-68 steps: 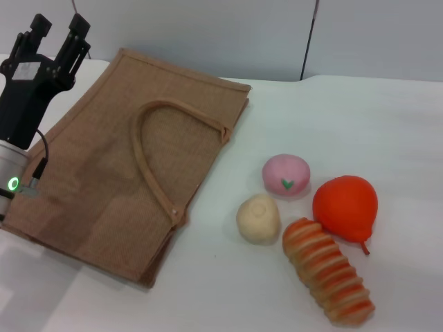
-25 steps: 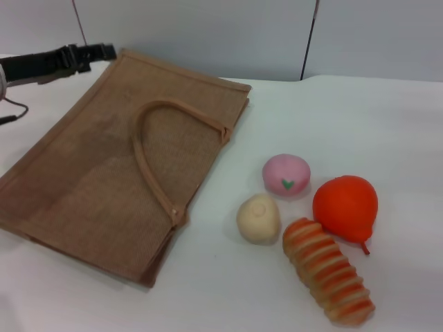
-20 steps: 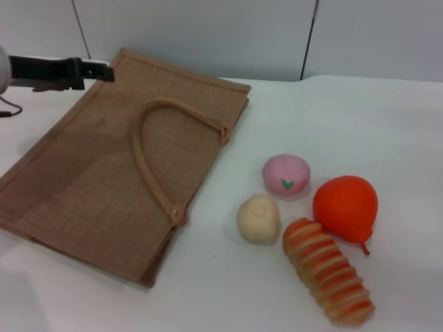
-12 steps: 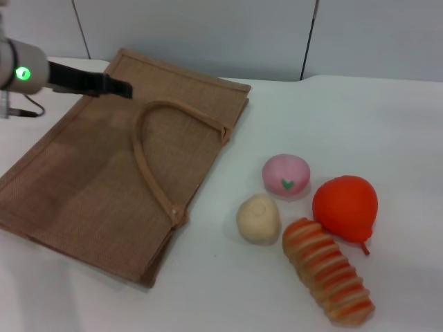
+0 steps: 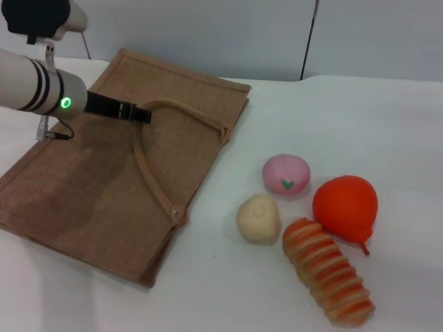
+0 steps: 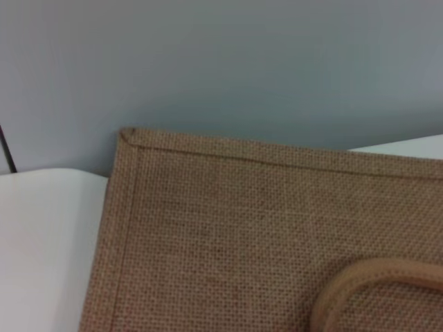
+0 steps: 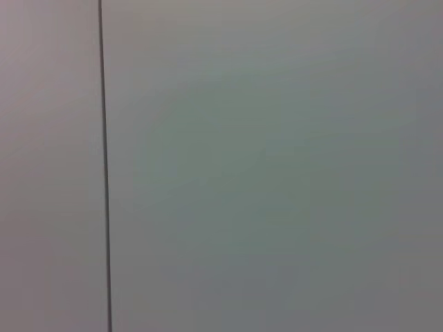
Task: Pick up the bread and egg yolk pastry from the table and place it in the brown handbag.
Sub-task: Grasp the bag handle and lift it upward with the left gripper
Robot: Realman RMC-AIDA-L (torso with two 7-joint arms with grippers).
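The brown handbag [image 5: 90, 187] lies flat on the left of the white table, its loop handle [image 5: 149, 173] on top. The egg yolk pastry [image 5: 258, 218], a pale cream ball, sits just right of the bag. The bread [image 5: 327, 280], a ridged loaf with orange stripes, lies at the front right. My left gripper [image 5: 142, 114] reaches in from the upper left and hovers over the bag's far part, by the top of the handle. The left wrist view shows the bag's far corner [image 6: 242, 228] and a bit of handle [image 6: 374, 283]. The right gripper is out of view.
A pink ball with a green mark [image 5: 285, 173] sits behind the pastry. An orange-red pear-shaped fruit [image 5: 345, 207] sits right of it, touching the bread's far end. A grey wall stands behind the table; the right wrist view shows only wall.
My left arm has swung from the bag's far left corner to the right and down, and its gripper now hangs over the bag near the handle. The foods and bag have not moved.
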